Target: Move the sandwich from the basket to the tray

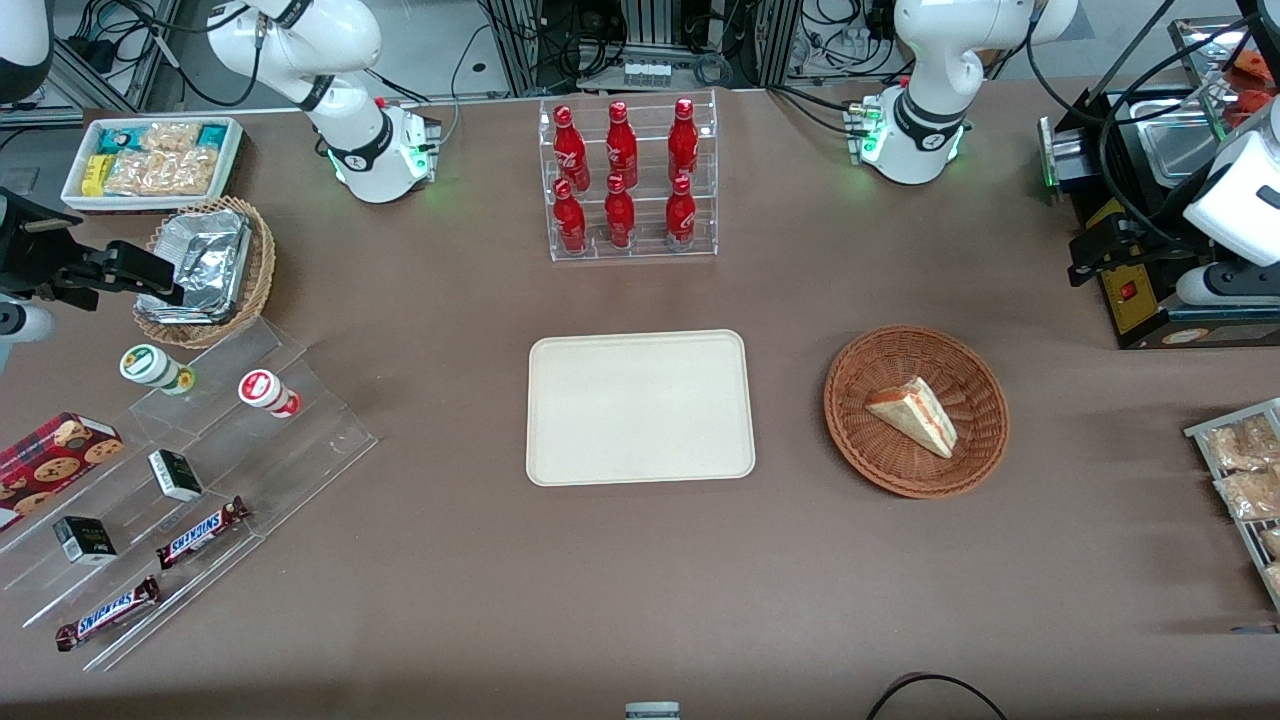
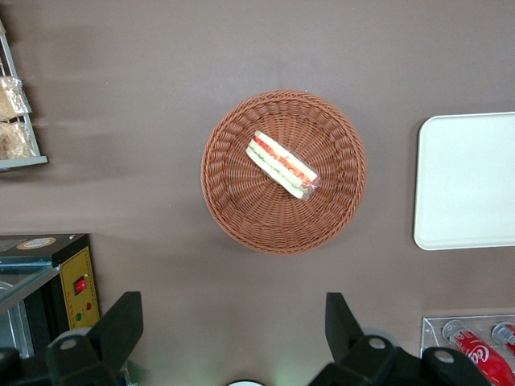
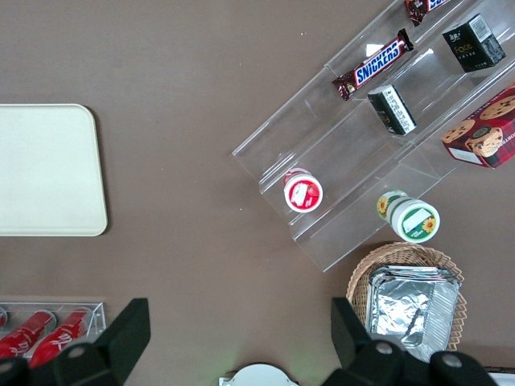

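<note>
Sandwich (image 1: 913, 414) waiting in basket (image 1: 975, 370), tray (image 1: 640, 408) bare beside it.
Pincer (image 2: 233, 334) hangs high above the worktop (image 1: 640, 580), jaws spread wide and holding nothing, looking down on the wedge, presumably lining up a descent.

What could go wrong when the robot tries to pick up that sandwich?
The pincer hangs open, high above the table and off-centre from the basket. Three things might go wrong:
1. The sandwich lies slanted, so the fingers might close on a corner and let it slip.
2. It looks soft and layered; a hard squeeze could squash it.
3. Coming down crooked, a finger might bump the basket's rim and push it away from the tray.
</note>
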Motion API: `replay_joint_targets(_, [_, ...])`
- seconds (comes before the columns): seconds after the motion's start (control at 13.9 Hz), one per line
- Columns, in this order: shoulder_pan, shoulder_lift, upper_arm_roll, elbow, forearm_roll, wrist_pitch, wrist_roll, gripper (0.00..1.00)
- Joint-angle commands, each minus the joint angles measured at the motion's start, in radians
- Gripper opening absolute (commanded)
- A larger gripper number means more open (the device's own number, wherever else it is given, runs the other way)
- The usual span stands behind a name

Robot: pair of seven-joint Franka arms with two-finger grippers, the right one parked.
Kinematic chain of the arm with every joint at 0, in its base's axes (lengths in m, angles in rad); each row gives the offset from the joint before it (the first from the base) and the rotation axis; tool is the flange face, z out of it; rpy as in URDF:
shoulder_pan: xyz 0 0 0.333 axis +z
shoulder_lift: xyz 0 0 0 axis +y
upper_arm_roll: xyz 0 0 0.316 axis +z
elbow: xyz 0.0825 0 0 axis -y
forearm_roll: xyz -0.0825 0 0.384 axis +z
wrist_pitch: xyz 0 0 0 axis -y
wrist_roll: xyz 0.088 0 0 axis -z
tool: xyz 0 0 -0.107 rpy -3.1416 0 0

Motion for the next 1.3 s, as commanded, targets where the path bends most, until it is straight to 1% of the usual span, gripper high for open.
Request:
replay_joint_targets(0.0, [0.014, -0.008, -0.001, -0.001, 0.014, -0.03, 0.014, 1.0])
replay_joint_targets(0.22, [0.014, 0.012, -0.002, -0.002, 0.019, -0.022, 0.008, 1.0])
replay_joint_targets(0.29, [0.014, 0.023, -0.002, -0.024, 0.019, -0.01, 0.005, 1.0])
replay_joint_targets(0.36, [0.014, 0.026, -0.002, -0.059, 0.02, 0.025, 0.004, 1.0])
replay_joint_targets(0.5, [0.014, 0.018, -0.001, -0.173, 0.02, 0.149, -0.003, 1.0])
replay_joint_targets(0.65, [0.014, 0.024, -0.002, -0.269, 0.02, 0.275, -0.057, 1.0])
replay_joint_targets(0.79, [0.011, 0.02, -0.005, -0.376, 0.02, 0.422, -0.177, 1.0])
replay_joint_targets(1.01, [0.008, 0.024, -0.042, -0.499, 0.019, 0.6, -0.422, 1.0])
replay_joint_targets(1.22, [0.003, 0.04, -0.082, -0.597, 0.014, 0.773, -0.767, 1.0])
